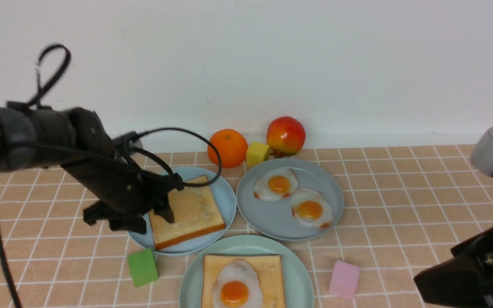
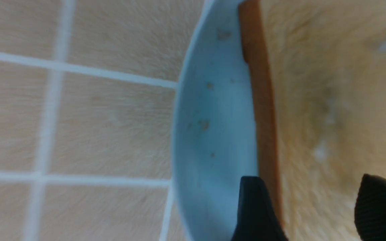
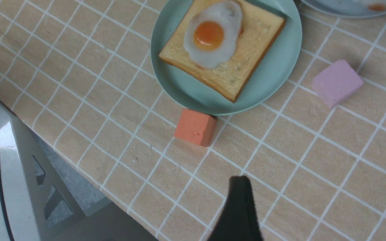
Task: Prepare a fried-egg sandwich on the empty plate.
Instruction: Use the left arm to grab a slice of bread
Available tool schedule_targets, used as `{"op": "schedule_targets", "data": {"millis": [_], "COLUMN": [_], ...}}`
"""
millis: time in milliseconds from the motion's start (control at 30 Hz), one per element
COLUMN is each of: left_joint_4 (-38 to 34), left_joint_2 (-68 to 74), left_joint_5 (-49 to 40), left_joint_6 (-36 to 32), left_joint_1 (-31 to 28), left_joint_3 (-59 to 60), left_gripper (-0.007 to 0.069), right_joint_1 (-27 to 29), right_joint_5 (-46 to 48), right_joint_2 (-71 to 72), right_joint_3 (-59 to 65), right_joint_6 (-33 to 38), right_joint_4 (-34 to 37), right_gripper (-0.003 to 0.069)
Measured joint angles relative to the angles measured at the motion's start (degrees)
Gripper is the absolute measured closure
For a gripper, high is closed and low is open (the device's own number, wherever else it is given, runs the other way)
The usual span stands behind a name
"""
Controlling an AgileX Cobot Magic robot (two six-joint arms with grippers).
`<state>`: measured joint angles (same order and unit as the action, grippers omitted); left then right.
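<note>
Front looks forward over table [image 1: 400,192]; left wrist, blurred, seems close above sky-blue plate [image 2: 213,117]; right wrist shares mint-green plate [image 3: 276,73]

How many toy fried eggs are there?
3. Two white toy fried eggs lie on the round grey-blue plate; the third sits on the golden-brown toast slice on the pale mint-green plate. None looks hidden.

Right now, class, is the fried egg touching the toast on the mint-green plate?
Touching. The right wrist view shows the egg lying flat on the toast.
</note>
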<state>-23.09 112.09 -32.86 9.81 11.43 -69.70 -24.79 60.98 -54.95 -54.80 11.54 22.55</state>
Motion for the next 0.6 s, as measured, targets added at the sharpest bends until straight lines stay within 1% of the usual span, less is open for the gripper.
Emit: {"op": "schedule_targets", "data": {"millis": [100,133,167,200,267,400,433,500,567,600], "left_joint_4": [-3.9,-5.3,-5.4,-5.9,-5.9,-5.1,-4.7,-4.1,-3.9,-3.7], "left_joint_2": [1.3,1.6,1.6,1.8,1.8,0.7,-0.2,-2.0,-4.0,-7.5], "left_joint_5": [1.0,1.0,1.0,0.9,0.8,0.1,-0.4,-1.4,-2.2,-3.2], "left_joint_6": [-3.1,-4.5,-4.6,-5.6,-5.8,-5.8,-5.8,-5.8,-5.8,-5.9], "left_joint_1": [0.0,-0.3,-0.4,-0.5,-0.6,-0.6,-0.5,-0.5,-0.5,-0.5], "left_joint_3": [-0.8,-0.9,-0.9,-1.0,-1.0,-1.0,-0.7,-0.4,-0.3,-0.2], "left_gripper": [0.0244,0.027,0.0274,0.0327,0.0384,0.0532,0.0579,0.0609,0.0613,0.0613], "right_joint_1": [0.1,0.1,0.1,0.1,0.1,0.1,0.1,0.1,0.1,0.1], "right_joint_5": [-0.2,-0.2,-0.2,-0.2,-0.2,0.2,0.5,0.6,0.7,0.8], "right_joint_2": [0.0,0.0,0.0,0.0,0.0,0.0,0.0,0.0,0.0,0.1], "right_joint_3": [0.1,0.1,0.1,0.1,0.1,0.1,0.1,0.1,0.1,0.1], "right_joint_6": [-0.8,-1.1,-1.1,-1.1,-1.2,-1.2,-1.2,-1.2,-1.2,-1.2], "right_joint_4": [0.1,0.1,0.1,0.2,0.2,0.2,0.2,0.2,0.2,0.2], "right_gripper": [0.01,0.01,0.01,0.01,0.01,0.01,0.01,0.01,0.01,0.01]}}
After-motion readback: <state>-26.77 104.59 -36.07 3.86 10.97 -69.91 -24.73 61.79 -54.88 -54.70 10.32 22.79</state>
